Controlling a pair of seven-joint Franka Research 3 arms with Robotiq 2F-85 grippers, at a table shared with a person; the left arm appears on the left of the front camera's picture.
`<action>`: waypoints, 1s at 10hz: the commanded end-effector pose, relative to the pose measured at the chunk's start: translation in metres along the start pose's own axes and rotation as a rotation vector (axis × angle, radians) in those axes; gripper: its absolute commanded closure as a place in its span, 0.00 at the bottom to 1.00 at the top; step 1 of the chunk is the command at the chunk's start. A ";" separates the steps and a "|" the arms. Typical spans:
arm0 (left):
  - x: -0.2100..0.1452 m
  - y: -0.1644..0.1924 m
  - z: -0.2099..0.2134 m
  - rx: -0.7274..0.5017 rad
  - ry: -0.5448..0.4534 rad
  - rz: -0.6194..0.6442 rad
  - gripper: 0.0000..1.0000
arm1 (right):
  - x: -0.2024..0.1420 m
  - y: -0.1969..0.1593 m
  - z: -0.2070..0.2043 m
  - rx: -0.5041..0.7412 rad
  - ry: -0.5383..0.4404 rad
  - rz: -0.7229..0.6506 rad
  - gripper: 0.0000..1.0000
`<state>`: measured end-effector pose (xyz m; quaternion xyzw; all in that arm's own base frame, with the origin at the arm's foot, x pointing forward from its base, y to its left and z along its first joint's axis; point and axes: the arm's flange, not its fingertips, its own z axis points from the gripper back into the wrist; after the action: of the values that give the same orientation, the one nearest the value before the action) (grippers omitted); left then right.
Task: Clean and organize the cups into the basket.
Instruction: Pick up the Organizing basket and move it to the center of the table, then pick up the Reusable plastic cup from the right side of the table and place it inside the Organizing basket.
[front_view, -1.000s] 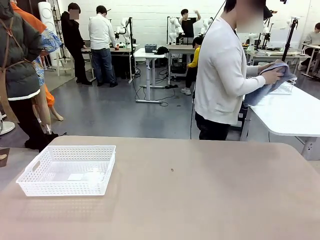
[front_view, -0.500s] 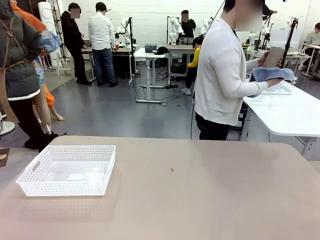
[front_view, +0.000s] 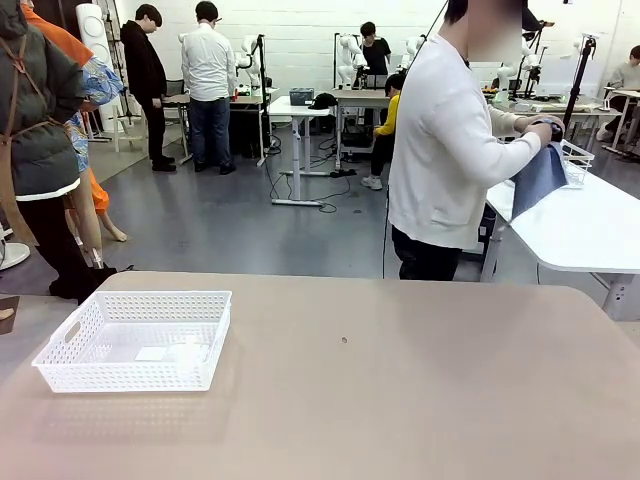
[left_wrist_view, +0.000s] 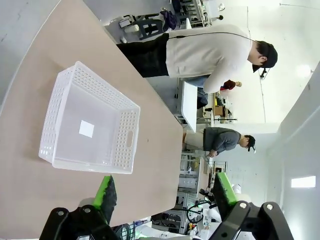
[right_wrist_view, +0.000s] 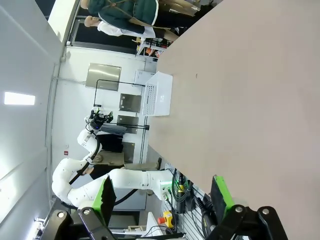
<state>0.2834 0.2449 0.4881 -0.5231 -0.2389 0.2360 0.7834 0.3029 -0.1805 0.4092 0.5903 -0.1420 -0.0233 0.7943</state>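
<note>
While the left gripper (left_wrist_view: 165, 192) and the right gripper (right_wrist_view: 163, 196) both gape wide on nothing, the shallow white lattice-mesh plastic basket (front_view: 150, 297) sits at eight o'clock on the tan tabletop (front_view: 400, 380), a small white square label (front_view: 152, 353) flat on its floor. At one o'clock a person in a white top (front_view: 440, 150) faces a white side table (front_view: 590, 225) at three o'clock, one hand (front_view: 545, 128) gripping a blue cloth (front_view: 540, 175). Looking mostly level, the left wrist view adds the basket's cut-out handle slot (left_wrist_view: 129, 138); the right wrist view puts the basket small at twelve o'clock and the white left arm (right_wrist_view: 100, 180) at eight.
</note>
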 end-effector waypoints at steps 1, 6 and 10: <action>0.000 0.000 0.001 -0.009 0.000 -0.003 0.00 | 0.000 0.000 0.002 0.001 -0.004 0.001 0.00; 0.000 0.000 0.001 -0.009 0.000 -0.003 0.00 | 0.000 0.000 0.002 0.001 -0.004 0.001 0.00; 0.000 0.000 0.001 -0.009 0.000 -0.003 0.00 | 0.000 0.000 0.002 0.001 -0.004 0.001 0.00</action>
<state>0.2832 0.2451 0.4881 -0.5230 -0.2391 0.2362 0.7833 0.3020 -0.1819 0.4092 0.5899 -0.1434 -0.0251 0.7942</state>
